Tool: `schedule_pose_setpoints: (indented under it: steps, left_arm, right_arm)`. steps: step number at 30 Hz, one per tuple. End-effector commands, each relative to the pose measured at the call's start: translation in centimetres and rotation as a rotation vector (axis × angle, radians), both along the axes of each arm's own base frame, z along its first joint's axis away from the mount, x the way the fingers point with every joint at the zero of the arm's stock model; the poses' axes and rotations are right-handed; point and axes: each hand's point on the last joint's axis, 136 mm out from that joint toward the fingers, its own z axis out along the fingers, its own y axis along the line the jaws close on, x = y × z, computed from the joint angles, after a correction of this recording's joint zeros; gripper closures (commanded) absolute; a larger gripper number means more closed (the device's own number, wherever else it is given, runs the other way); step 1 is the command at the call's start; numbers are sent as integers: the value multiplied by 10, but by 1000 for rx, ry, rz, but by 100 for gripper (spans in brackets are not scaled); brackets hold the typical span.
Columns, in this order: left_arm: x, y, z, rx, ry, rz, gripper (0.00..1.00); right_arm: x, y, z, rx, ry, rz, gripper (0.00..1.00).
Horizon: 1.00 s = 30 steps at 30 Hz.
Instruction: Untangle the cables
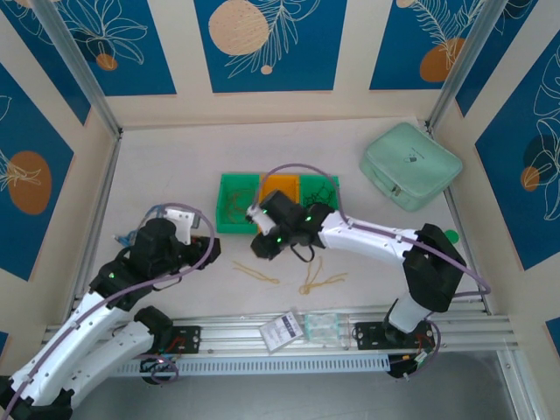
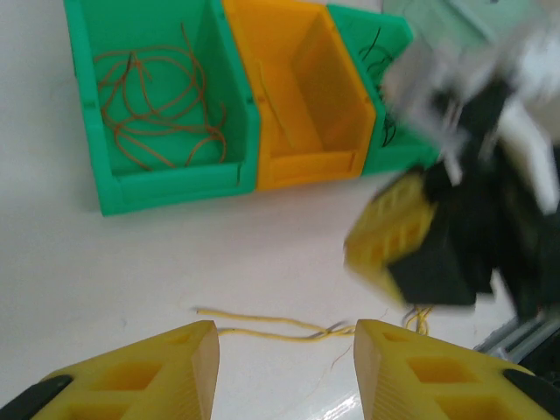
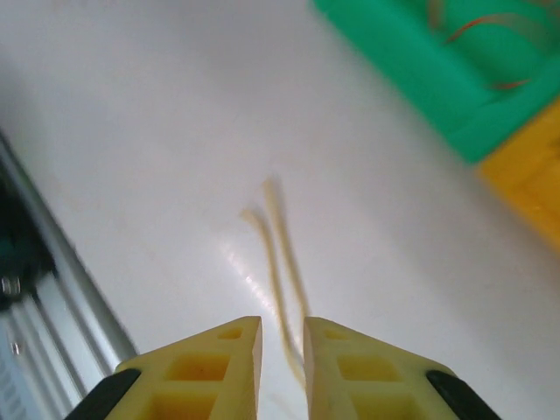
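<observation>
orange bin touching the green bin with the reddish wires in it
Touching. Left wrist view: the orange bin sits wall to wall against the green bin of reddish wires, no gap.

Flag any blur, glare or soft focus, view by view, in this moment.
Top external: sharp, evenly lit, no glare. Left wrist: the right gripper is smeared by motion blur, the green bin with red wires and the yellow cables look fairly crisp, slight glare on the table. Right wrist: the cables and that bin are out of focus, its own fingers sharp.
</observation>
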Motion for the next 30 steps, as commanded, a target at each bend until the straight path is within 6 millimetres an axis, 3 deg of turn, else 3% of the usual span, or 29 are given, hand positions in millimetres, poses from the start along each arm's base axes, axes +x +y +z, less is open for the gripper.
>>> schedule_pose_setpoints:
  steps: [1, 4, 10, 30]
  left_arm:
    - [-1, 6, 13, 4, -20, 24, 55]
    - [-2, 7, 14, 1, -20, 25, 56]
    - [-4, 9, 8, 16, -1, 29, 56]
    - [-3, 9, 3, 24, 5, 31, 56]
  right_arm:
    - [-27, -29, -32, -271, -14, 110, 79]
    - [-40, -42, -46, -365, -23, 124, 79]
    - [-61, -49, -55, -349, 57, 138, 78]
    - [-58, -48, -77, -211, 255, 84, 75]
